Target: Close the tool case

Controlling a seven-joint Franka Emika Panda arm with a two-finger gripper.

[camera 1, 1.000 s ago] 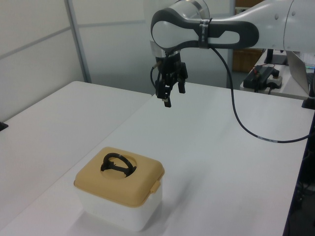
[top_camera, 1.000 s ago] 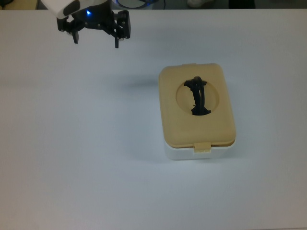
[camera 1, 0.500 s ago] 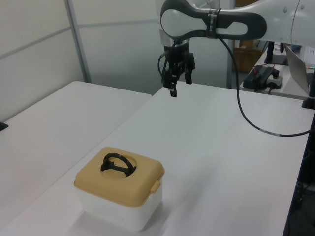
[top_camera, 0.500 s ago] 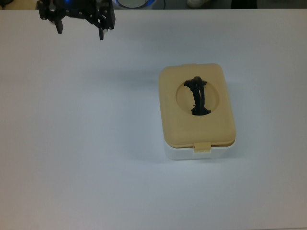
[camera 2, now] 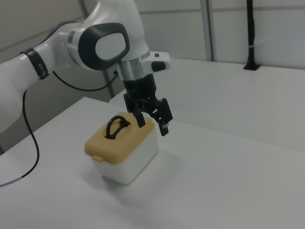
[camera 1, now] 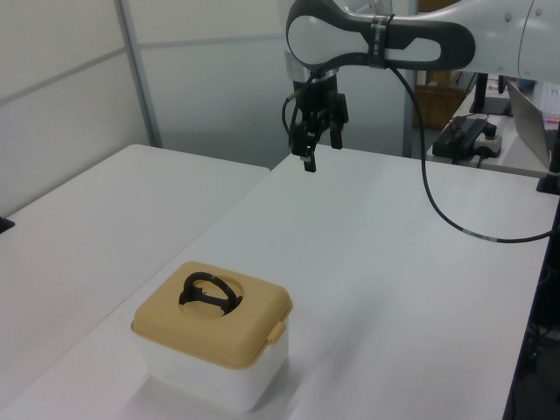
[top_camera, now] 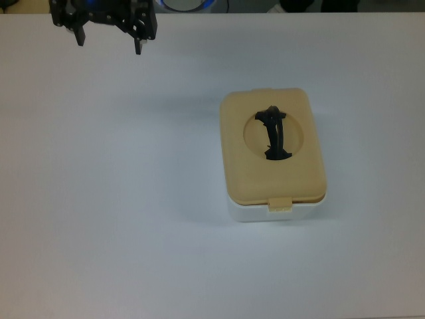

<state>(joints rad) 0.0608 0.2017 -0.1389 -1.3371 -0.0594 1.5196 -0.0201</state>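
My pincer point(top_camera: 108, 36) hangs high over the tabletop point(top_camera: 119, 199), fingers spread apart, nothing between them. In the top view it sits at the upper left corner, well apart from the tool case point(top_camera: 273, 156), which stands right of centre. The left view shows the same gap: pincer point(camera 1: 315, 150) up in the air, case point(camera 1: 212, 346) low and near the camera.

Case: white tub point(camera 1: 210, 372) with the tan lid point(top_camera: 272, 147) lying flat on top, edges lined up all round as far as I can see. Black handle point(top_camera: 274, 133) standing upright over the round recess. Front latch tab point(top_camera: 280, 205) hangs down over the tub wall; whether it has snapped home I cannot tell.

Judgement: lid looks seated, so the job appears done or nearly done.

Risks from here:
- If the tab is not caught, the lid only rests there and would lift off with the handle
- Pressing the lid off-centre could tip or slide the light tub across the smooth tabletop
- In the right view my pincer point(camera 2: 151, 118) overlaps the case point(camera 2: 123, 148) in line of sight; depth is easy to misjudge, and a careless descent could clip the handle or knock the case
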